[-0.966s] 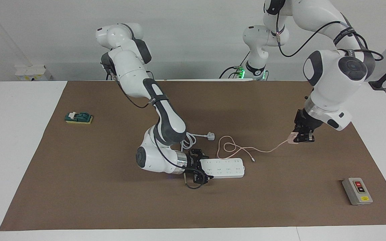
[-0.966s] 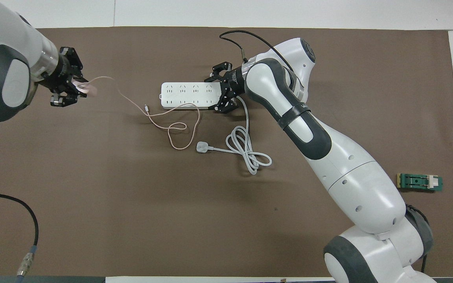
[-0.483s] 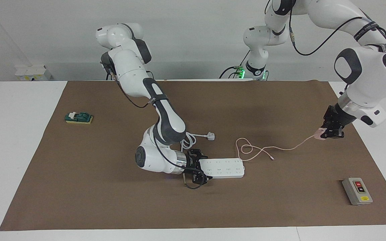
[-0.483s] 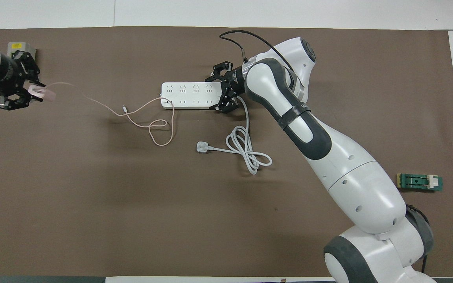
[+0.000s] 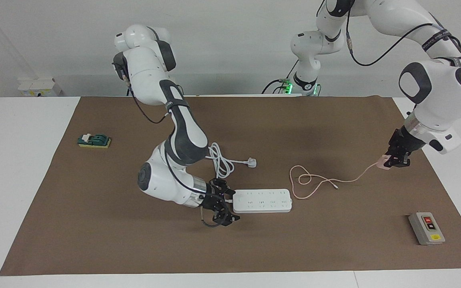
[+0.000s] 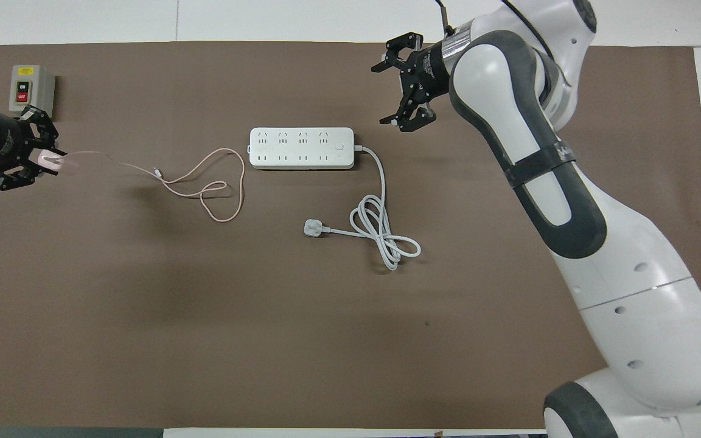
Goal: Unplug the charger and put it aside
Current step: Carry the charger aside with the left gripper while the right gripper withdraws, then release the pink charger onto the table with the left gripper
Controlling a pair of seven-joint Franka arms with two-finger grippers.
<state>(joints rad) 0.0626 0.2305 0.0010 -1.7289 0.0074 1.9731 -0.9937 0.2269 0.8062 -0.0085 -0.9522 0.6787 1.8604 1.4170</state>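
1. Right gripper (image 5: 223, 206) sits just off the power strip's (image 5: 261, 201) end toward the right arm, fingers spread, grasping nothing; judged no longer needed as a brace.
2. Power strip sockets are all vacant. The white plug (image 5: 251, 162) lies loose nearer the robots.
3. Pink cable (image 5: 314, 181) trails slack across the mat (image 5: 94, 224).
4. Left gripper (image 5: 394, 161) is clamped on the charger (image 5: 383, 163), well above the mat at the left arm's end; it does not touch the mat, and the fingers partly hide the charger.

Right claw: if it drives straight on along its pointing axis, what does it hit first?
Likely the white power strip. The right claw is open and aims at the strip's cord end in the facing view. Its height is unclear, so it could pass just above.
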